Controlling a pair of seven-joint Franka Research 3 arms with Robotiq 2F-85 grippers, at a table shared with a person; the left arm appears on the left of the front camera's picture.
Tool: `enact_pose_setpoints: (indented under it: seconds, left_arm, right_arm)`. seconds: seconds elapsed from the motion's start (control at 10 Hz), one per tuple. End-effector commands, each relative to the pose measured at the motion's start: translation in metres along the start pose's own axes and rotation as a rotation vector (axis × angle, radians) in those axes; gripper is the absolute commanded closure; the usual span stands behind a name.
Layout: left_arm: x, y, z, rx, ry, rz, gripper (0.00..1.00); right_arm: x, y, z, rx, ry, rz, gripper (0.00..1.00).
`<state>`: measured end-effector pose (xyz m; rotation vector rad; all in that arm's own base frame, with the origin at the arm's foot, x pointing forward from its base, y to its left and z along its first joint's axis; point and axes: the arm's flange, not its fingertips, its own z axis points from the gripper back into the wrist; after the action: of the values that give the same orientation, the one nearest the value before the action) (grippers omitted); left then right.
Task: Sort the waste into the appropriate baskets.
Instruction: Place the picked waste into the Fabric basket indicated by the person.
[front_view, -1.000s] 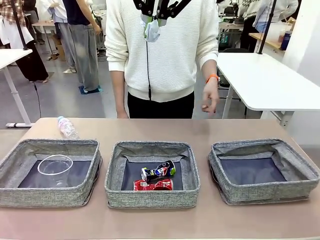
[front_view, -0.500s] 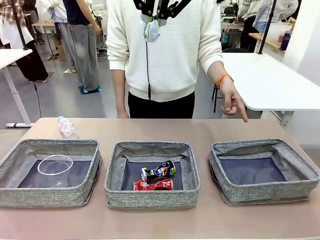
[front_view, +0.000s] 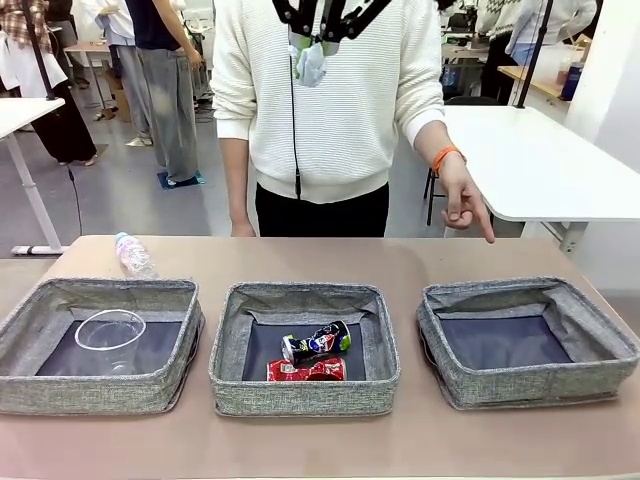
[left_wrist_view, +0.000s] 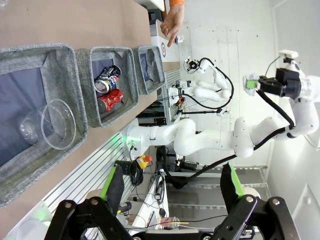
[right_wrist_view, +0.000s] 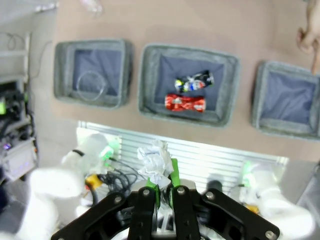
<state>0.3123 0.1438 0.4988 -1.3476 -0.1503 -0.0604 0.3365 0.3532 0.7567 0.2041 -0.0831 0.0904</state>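
Bright even indoor light, soft shadows, blurry right wrist view, wide-angle edge distortion

baskets (front_view: 305, 385): coarse grey woven cloth, soft walls, dark flat bottoms. desk (front_view: 400, 258): smooth matt brown. red can (front_view: 306, 370) and dark printed can (front_view: 318, 342): glossy metal (both dented). cup (front_view: 110, 330): clear glossy plastic. paper ball (right_wrist_view: 156, 162): crumpled, matt white.

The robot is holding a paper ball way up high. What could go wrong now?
1. The crumpled white paper ball is pinched only at its edge by the right gripper, high above the table, so it might slip and fall outside a basket.
2. The person's hand points near the empty right grey woven basket; lowering there might bump it.
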Motion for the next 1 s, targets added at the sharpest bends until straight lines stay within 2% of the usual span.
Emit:
enact_pose_setpoints:
  seconds: [0.0, 0.1, 0.2, 0.3, 0.5, 0.7, 0.9]
  left_arm:
    - [-0.003, 0.0, 0.0, 0.004, 0.007, -0.007, 0.0]
    - [-0.003, 0.0, 0.0, 0.004, 0.007, -0.007, 0.0]
    - [-0.003, 0.0, 0.0, 0.004, 0.007, -0.007, 0.0]
    - [-0.003, 0.0, 0.0, 0.004, 0.007, -0.007, 0.0]
    - [-0.003, 0.0, 0.0, 0.004, 0.007, -0.007, 0.0]
    - [-0.003, 0.0, 0.0, 0.004, 0.007, -0.007, 0.0]
    - [-0.003, 0.0, 0.0, 0.004, 0.007, -0.007, 0.0]
  right_arm:
    - [-0.011, -0.116, -0.05, 0.022, 0.096, -0.092, 0.9]
    - [-0.025, -0.188, -0.084, 0.0, 0.146, -0.164, 0.9]
    - [-0.05, -0.236, -0.109, 0.016, 0.191, -0.133, 0.9]
    - [-0.074, -0.28, -0.134, 0.041, 0.208, -0.137, 0.9]
    - [-0.106, -0.347, -0.185, 0.017, 0.2, -0.318, 0.9]
    - [-0.102, -0.374, -0.221, -0.007, 0.077, -0.545, 0.9]
    - [-0.09, -0.378, -0.223, 0.005, -0.077, -0.673, 0.9]
